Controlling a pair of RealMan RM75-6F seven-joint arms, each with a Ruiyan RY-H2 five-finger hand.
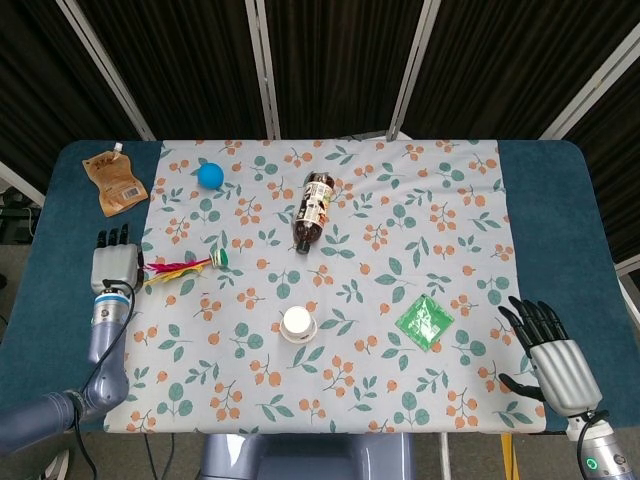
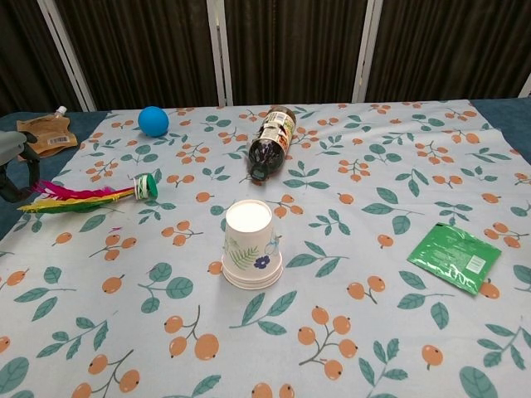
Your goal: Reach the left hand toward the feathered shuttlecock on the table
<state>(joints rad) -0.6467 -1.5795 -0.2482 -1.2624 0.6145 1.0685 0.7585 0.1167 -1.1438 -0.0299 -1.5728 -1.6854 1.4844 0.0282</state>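
Both hands hold nothing, fingers apart. Your left hand [image 1: 114,264] sits mid-left of frame, just beside the red-and-yellow feathered shuttlecock [image 1: 183,268] lying flat on the worktop [image 1: 540,200], feather tips nearest, so approach there.

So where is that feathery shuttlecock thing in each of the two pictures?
Head view: the shuttlecock lies at the left edge of the patterned cloth, feathers pointing toward the left hand.
Chest view: the shuttlecock lies far left, feathers reaching the frame edge.
Shared landmark: the blue ball sits just beyond it in both.
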